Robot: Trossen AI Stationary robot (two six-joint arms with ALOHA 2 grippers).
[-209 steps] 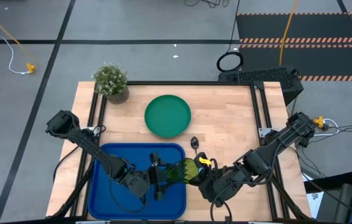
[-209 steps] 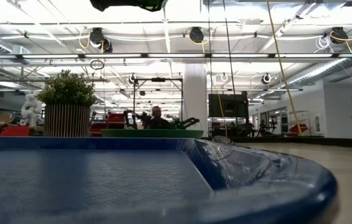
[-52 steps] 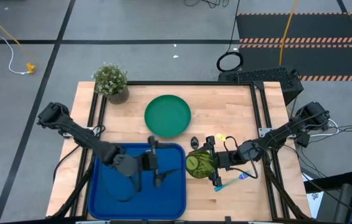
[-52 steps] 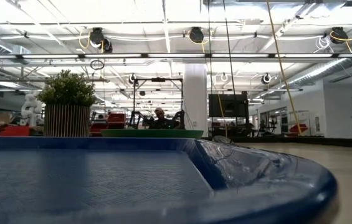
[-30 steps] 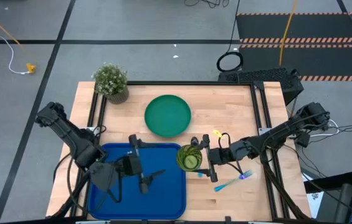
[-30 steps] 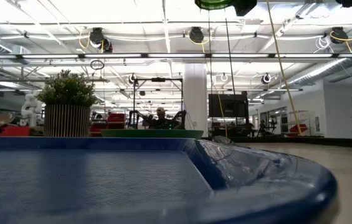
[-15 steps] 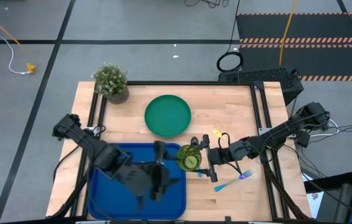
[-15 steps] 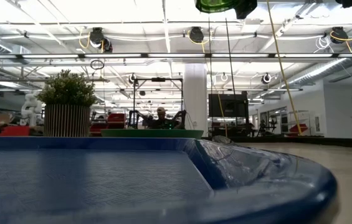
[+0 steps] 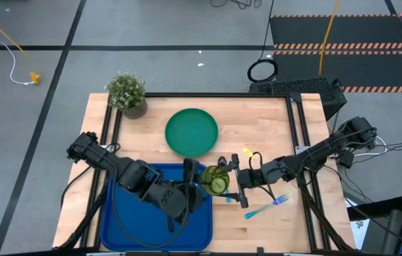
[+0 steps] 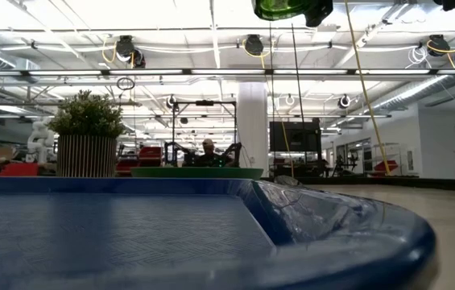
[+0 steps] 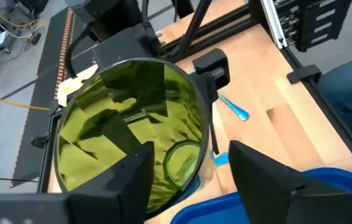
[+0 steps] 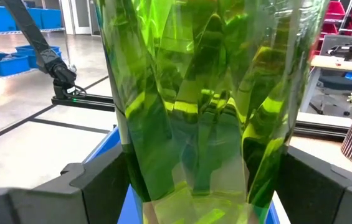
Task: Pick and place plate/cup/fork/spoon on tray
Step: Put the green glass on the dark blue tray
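Spreading under everything is the wooden worktop (image 9: 257, 121), and on its near left part lies the dark-blue tray (image 9: 122, 220), the biggest piece, with its raised rim filling the foreground of the low view (image 10: 332, 234). Behind the tray, toward the far edge, sits the round green plate (image 9: 191, 131), flat on the wood and apart from the tray. A small potted plant (image 9: 127, 92) stands at the far left corner.

Reaching in from the right, the right gripper (image 9: 228, 183) holds the olive-green cup (image 9: 215, 179) in the air just past the tray's right rim; its fingers (image 12: 95, 180) stand wide and press the cup's sides, as the right wrist view shows with the cup (image 12: 200, 99) filling the space between them. Only the cup's base (image 10: 285, 8) shows at the top of the low view, well clear of the tray.

Over the tray, the left gripper (image 9: 190, 186) points at the cup's open mouth (image 11: 132, 130), its fingers (image 11: 132, 174) partly spread just before the rim; I cannot tell whether they touch it.

Right of the cup, the light-blue fork (image 9: 266, 205) lies on the bare wood.
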